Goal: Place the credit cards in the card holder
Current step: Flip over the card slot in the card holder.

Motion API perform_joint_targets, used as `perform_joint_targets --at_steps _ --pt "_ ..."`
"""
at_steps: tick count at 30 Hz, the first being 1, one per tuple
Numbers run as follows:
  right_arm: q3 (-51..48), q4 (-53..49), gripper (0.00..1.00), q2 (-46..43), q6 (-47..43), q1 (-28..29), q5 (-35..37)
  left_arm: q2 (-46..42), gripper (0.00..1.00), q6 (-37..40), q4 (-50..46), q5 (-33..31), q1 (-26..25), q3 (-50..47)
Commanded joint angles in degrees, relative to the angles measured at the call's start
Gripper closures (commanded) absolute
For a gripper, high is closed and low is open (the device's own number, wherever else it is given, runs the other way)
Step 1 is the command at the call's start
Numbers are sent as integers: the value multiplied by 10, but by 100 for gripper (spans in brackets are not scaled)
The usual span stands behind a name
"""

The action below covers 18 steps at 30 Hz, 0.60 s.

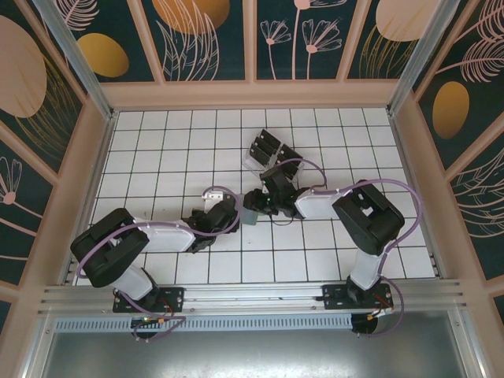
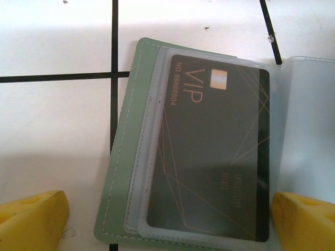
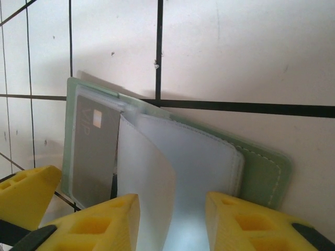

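Gaping left pincer [image 2: 167,212] straddles card holder [image 2: 123,157] holding credit card [image 2: 209,151]; right pincer [image 3: 172,209] is part open over sleeve [image 3: 193,157].

White tiled tabletop [image 1: 157,150] with black grid lines, clear slotted rack [image 1: 266,151] near centre, floral-patterned walls [image 1: 205,39] around

Thin black rectangular credit card [image 2: 212,151], copper "VIP" lettering near its chip, alongside a serial starting "NO 8888", lower small print illegible

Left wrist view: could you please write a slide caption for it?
Open sage-green card holder on white tiles, black VIP card in its clear sleeve.
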Motion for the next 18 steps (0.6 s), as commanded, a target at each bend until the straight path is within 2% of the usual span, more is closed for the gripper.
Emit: perform_joint_targets --at_steps 1,11,18 --pt "15 -3 62 7 5 2 -12 -5 1 -3 -3 -3 -2 -9" --pt "52 -10 62 6 6 12 -26 -39 2 -4 -13 -8 -2 -9" --pt "95 -17 62 25 11 23 -39 -159 1 -28 -78 -63 -1 -9"
